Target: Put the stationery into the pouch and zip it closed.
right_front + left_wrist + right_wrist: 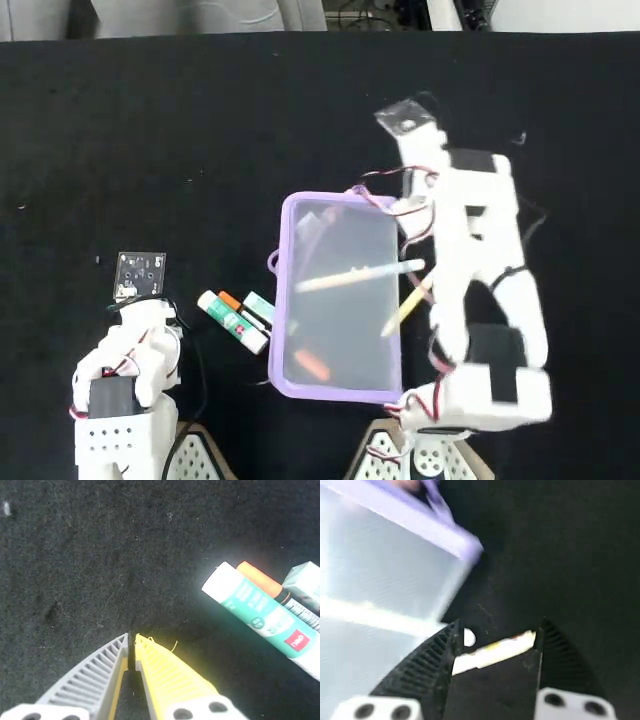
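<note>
A purple-edged pouch (pixel 340 295) with a clear face lies flat at the table's middle, with a pale pen (pixel 355 275) and an orange piece (pixel 310 365) showing through it. A yellow pencil (pixel 408 305) lies slanted at the pouch's right edge. My right gripper (pixel 497 627) stands open just over that pencil (pixel 492 652), which runs across the gap between the black fingers, next to the pouch's corner (pixel 465 547). Left of the pouch lie a green-and-white glue stick (pixel 232 322), an orange marker (pixel 236 303) and a small eraser (pixel 259 305). My left gripper (pixel 133 639) is shut on nothing, short of the glue stick (pixel 260 617).
The table is covered by a black cloth (pixel 150 150), bare across the back and left. The right arm (pixel 480 300) stretches along the pouch's right side. The left arm (pixel 125 370) sits folded at the front left corner.
</note>
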